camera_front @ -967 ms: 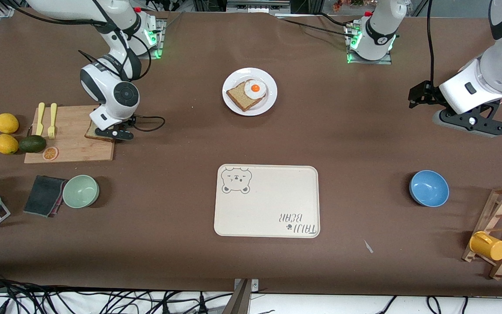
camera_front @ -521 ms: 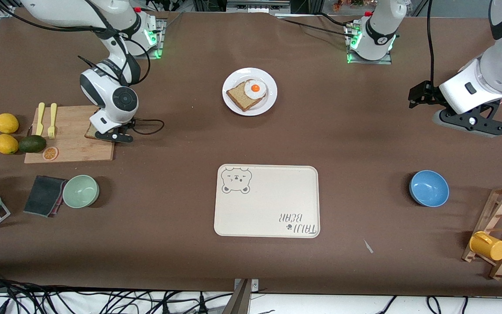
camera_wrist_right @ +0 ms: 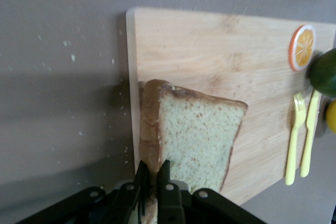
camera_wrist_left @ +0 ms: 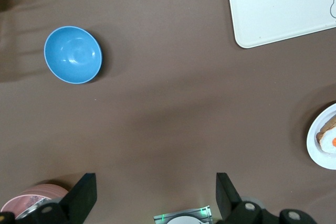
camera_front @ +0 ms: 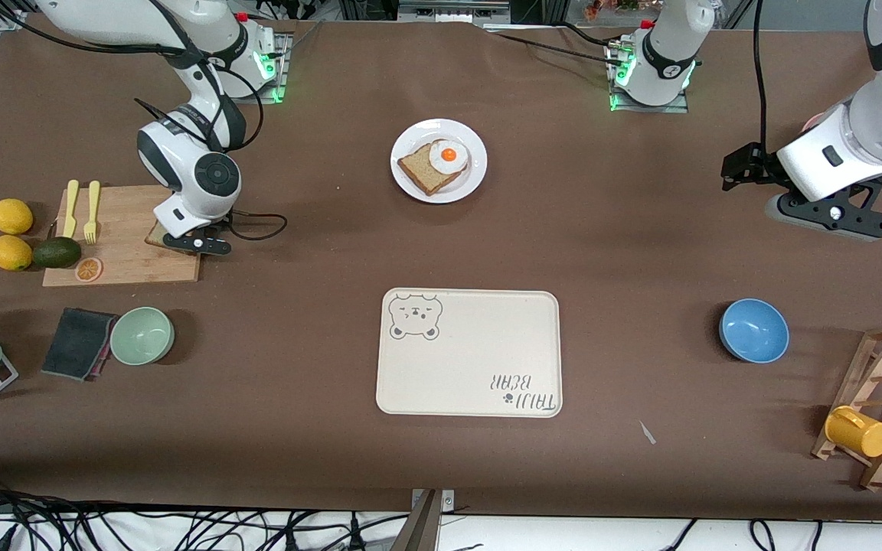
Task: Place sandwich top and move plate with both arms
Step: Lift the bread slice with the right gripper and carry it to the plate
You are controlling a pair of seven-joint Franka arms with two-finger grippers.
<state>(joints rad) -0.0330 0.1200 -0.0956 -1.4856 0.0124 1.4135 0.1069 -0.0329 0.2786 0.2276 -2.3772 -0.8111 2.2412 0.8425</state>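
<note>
The sandwich top (camera_wrist_right: 195,139), a light tan speckled slice with a brown crust, is over the wooden cutting board (camera_wrist_right: 210,56). A little of it shows in the front view (camera_front: 155,233). My right gripper (camera_wrist_right: 153,170) is shut on its crust edge, and shows at the board's edge in the front view (camera_front: 178,239). The white plate (camera_front: 412,138) holds a darker slice (camera_front: 419,170) and a fried egg (camera_front: 449,155); its rim also shows in the left wrist view (camera_wrist_left: 315,146). My left gripper (camera_wrist_left: 155,195) is open and empty, up over bare table at the left arm's end (camera_front: 741,164).
On the board lie a yellow fork (camera_front: 92,210) and knife, beside an avocado (camera_front: 57,252) and two lemons. A green bowl (camera_front: 142,335) and dark cloth lie nearer the camera. The bear-print tray (camera_front: 469,352), blue bowl (camera_front: 753,330) and a rack with a yellow mug (camera_front: 857,431) stand nearer too.
My right gripper has shifted slightly toward the camera and shut on the slice. My left arm has drifted a little.
</note>
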